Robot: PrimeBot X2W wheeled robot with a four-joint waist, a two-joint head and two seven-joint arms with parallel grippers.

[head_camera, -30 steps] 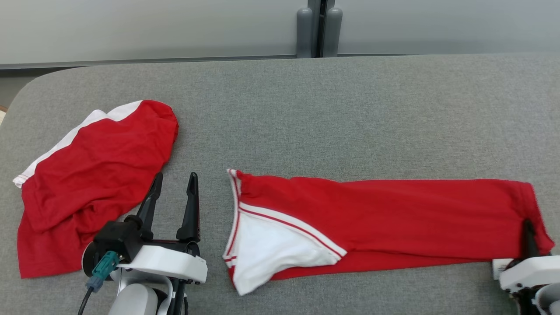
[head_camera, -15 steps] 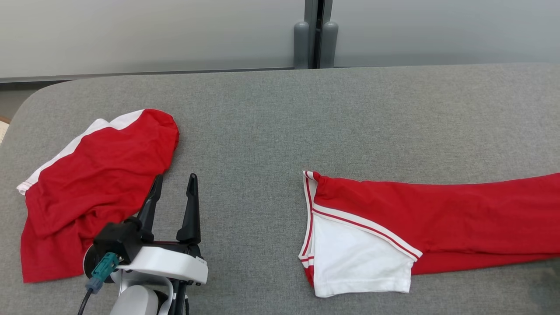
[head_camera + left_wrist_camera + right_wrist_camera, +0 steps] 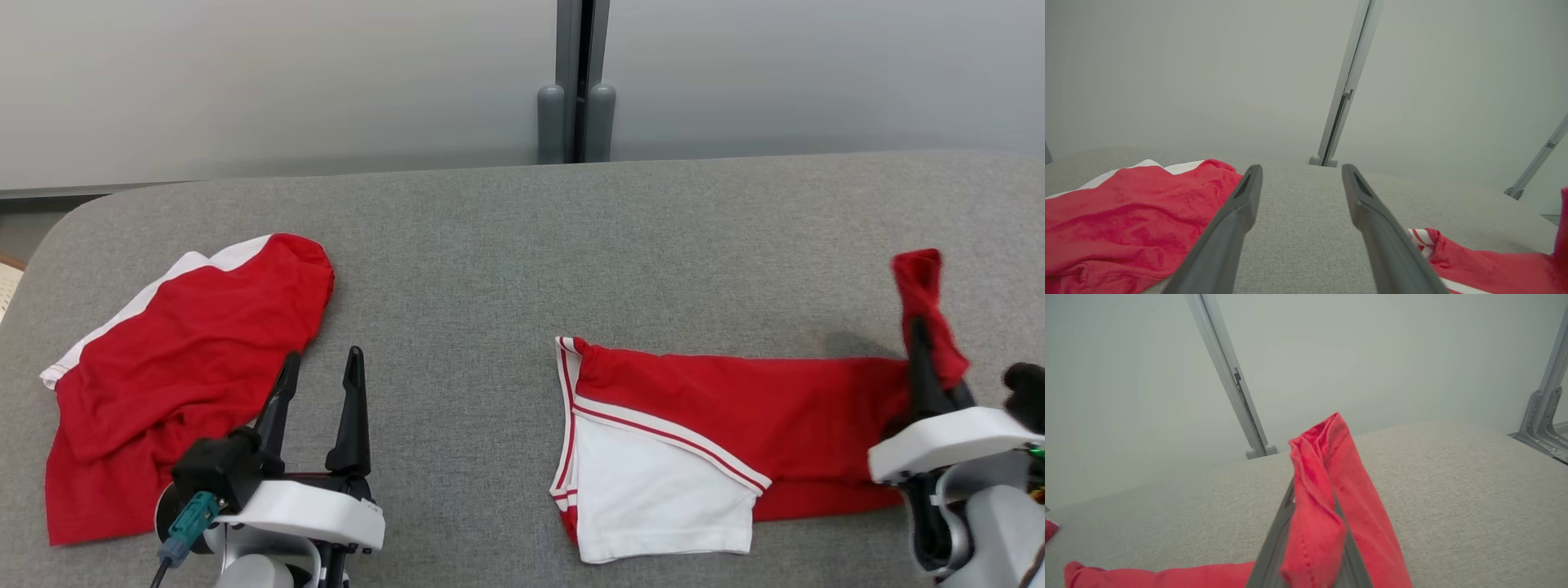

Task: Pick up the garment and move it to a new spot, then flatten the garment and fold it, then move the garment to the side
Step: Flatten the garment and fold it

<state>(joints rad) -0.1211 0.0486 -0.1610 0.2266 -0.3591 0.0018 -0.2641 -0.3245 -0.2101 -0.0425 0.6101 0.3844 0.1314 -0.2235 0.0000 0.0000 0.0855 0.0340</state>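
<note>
Garment (image 3: 735, 400) end clamped in R gripper (image 3: 918, 331), raised off table (image 3: 490, 245), L gripper (image 3: 323, 354) spread empty, hovering low.

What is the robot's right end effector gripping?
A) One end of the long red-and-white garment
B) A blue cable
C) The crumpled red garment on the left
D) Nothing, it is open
A: the right end effector is shut on a bunched red end of the long red-and-white garment, held above the grey fabric-covered table while the rest lies flat.
</note>
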